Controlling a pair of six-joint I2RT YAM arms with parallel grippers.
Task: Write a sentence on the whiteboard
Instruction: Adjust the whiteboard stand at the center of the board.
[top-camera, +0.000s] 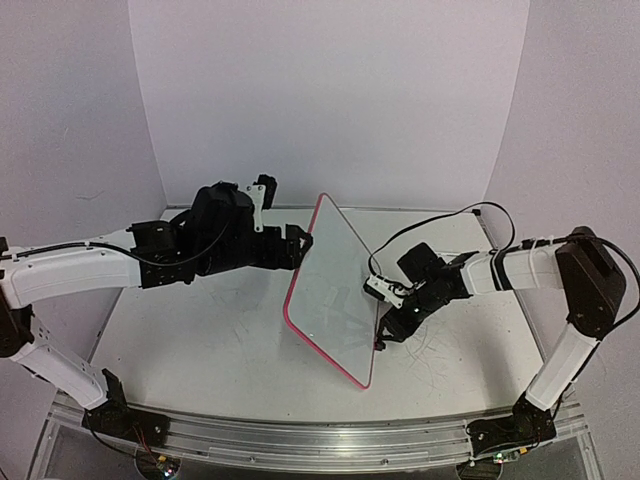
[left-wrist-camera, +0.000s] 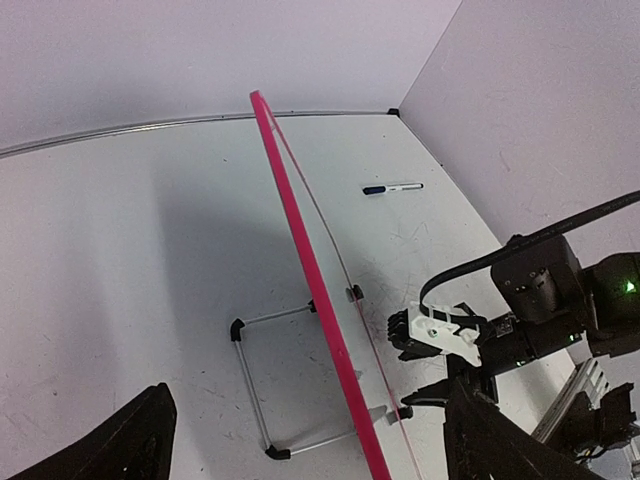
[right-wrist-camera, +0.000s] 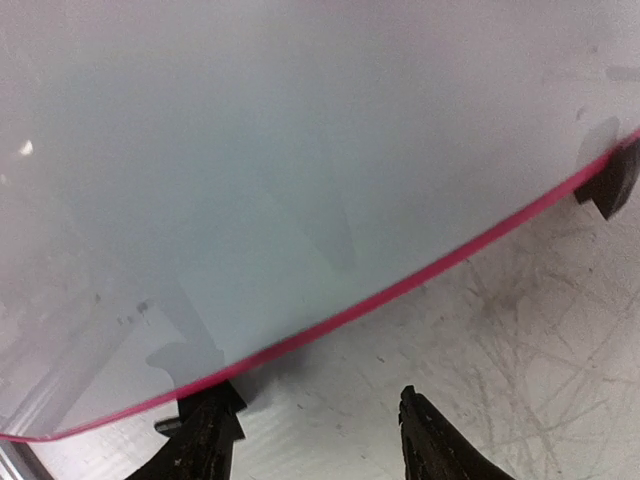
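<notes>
The whiteboard (top-camera: 335, 300), glossy white with a thin pink-red frame, stands tilted on its wire stand (left-wrist-camera: 250, 385) in the middle of the table. Its face is blank in the top view and the right wrist view (right-wrist-camera: 300, 150); no sentence shows. My left gripper (top-camera: 302, 246) is open at the board's far left edge, and that pink edge (left-wrist-camera: 320, 300) runs between its fingers without contact. My right gripper (top-camera: 386, 332) is open and empty, low by the board's lower right edge (right-wrist-camera: 400, 290), fingers (right-wrist-camera: 212, 432) just off the frame. A blue-capped marker (left-wrist-camera: 392, 188) lies on the table near the right wall.
The tabletop (top-camera: 200, 340) is white with faint grey scribbles. White walls close it in at the back and both sides. A black stand foot (right-wrist-camera: 610, 182) sits under the board's edge. The right arm's cable (top-camera: 440, 220) loops above the table.
</notes>
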